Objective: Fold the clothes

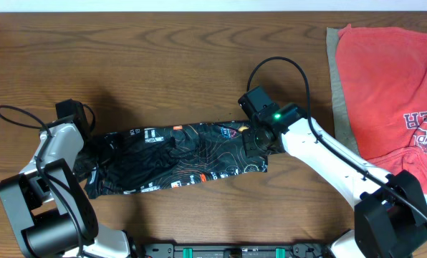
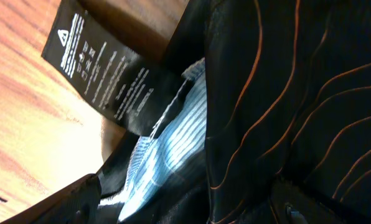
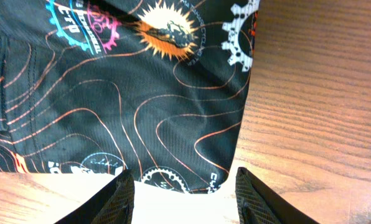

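Jersey [image 3: 111,93] hem under spread right tool [image 3: 184,186].

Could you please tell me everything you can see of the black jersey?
The jersey is black, thin sporty fabric with orange-and-white contour lines, gear and sun logos and white lettering. It lies folded into a long wrinkled band on the wooden table. A black care label sticks out at its left end, by the left gripper; the open right gripper straddles its right edge.

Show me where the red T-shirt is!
In the overhead view, the red T-shirt lies at the right edge of the table, over a beige garment, well right of the black jersey.
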Robot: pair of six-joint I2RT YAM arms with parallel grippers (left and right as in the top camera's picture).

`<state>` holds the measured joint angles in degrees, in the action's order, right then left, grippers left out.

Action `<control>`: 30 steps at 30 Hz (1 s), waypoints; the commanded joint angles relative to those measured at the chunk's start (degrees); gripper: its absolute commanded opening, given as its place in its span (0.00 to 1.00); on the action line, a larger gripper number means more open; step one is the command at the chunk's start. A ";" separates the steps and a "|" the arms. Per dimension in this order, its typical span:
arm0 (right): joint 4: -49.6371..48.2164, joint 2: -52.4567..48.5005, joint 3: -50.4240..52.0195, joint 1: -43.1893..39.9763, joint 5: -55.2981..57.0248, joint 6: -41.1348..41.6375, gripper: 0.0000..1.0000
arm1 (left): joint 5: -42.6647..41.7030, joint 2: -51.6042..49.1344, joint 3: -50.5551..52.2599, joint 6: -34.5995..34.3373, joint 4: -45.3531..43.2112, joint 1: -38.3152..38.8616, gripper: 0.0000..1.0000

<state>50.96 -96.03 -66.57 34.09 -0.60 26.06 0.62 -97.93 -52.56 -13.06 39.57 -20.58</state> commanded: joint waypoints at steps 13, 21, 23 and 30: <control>1.27 0.15 -0.35 -0.70 0.70 0.00 0.50 | 1.99 -3.65 1.36 3.41 -5.84 -0.26 0.89; 2.73 0.15 -0.35 -0.70 2.38 -0.02 0.50 | 2.01 -4.44 2.25 3.41 -6.05 -0.26 0.80; 2.95 0.15 -0.35 -0.70 2.80 0.00 0.50 | 2.01 -4.74 2.25 3.41 -6.08 -0.26 0.72; 4.28 0.15 -0.35 -0.70 3.41 0.00 0.50 | 1.97 -4.83 2.25 3.37 -6.47 -0.24 0.64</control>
<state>54.96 -96.03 -66.57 34.04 1.50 26.06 -1.87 -98.70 -52.62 -10.07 33.28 -20.47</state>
